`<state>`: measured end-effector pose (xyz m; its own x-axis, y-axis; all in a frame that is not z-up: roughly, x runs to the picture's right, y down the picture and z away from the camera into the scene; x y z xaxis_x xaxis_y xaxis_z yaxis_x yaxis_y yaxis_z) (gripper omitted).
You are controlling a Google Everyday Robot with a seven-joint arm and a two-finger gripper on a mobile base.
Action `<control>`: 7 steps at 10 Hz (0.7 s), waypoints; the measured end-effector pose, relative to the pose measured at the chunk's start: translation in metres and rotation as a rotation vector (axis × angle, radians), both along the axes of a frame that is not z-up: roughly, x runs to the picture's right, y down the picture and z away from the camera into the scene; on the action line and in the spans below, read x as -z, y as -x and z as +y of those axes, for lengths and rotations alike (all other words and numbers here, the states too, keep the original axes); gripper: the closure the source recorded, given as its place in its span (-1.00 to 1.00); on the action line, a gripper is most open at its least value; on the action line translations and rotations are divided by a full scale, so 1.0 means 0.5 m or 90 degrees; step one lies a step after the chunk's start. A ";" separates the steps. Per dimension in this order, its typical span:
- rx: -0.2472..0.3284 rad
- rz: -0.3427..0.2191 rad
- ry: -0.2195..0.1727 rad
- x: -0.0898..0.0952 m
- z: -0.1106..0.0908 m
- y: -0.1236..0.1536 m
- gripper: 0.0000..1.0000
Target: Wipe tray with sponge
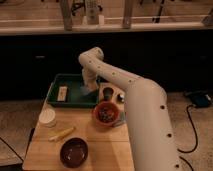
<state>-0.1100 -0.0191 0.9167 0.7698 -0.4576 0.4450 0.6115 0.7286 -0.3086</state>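
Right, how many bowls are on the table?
2: a dark brown bowl at the front, a reddish bowl beside the arm, before the tray. The tool sits over the tray's right end. The arm may hide others.

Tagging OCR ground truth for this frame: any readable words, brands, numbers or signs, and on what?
None can be read.
Tan oblong block with a pale centre, in the dark green rectangular tray: no legible marking.
White round tub: nothing legible.
Gripper, low over the tray's right part: no label visible.
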 end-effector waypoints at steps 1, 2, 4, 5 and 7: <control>0.016 -0.015 -0.001 0.002 0.002 0.013 1.00; 0.048 -0.043 0.002 0.004 0.008 0.030 1.00; 0.076 -0.068 0.010 0.005 0.016 0.046 1.00; 0.094 -0.082 0.022 -0.001 0.029 0.060 1.00; 0.107 -0.092 0.037 -0.008 0.043 0.068 1.00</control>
<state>-0.1440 0.0023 0.9209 0.6119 -0.5440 0.5741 0.7631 0.5968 -0.2478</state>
